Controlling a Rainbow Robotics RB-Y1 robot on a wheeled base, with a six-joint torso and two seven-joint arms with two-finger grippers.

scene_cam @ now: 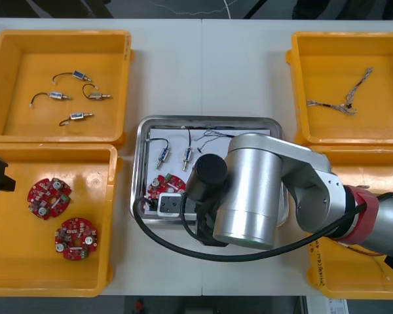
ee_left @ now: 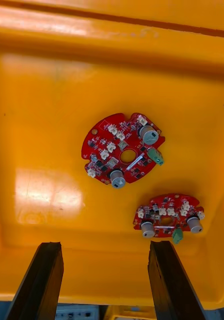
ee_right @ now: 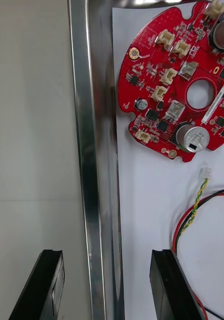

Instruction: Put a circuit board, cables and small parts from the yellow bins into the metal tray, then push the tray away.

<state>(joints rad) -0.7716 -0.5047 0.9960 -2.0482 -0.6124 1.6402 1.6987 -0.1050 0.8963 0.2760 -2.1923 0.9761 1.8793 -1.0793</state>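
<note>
The metal tray [scene_cam: 144, 131] already holds a circuit board [ee_right: 177, 85], cables [ee_right: 198, 197] and small metal parts [scene_cam: 164, 157] — only the push seems left; right gripper [ee_right: 106, 257] open, fingers astride its rim — left gripper [ee_left: 104, 250] open above a yellow bin [ee_left: 52, 100]

The right arm [scene_cam: 268, 186] is brushed silver cylinders with a round black cap [scene_cam: 206, 175], a red collar [scene_cam: 364, 212] and a looping black cable [scene_cam: 183, 248]. The left tool [ee_left: 104, 245] and right tool [ee_right: 108, 252] have flat black fingers [ee_right: 169, 285].
</note>
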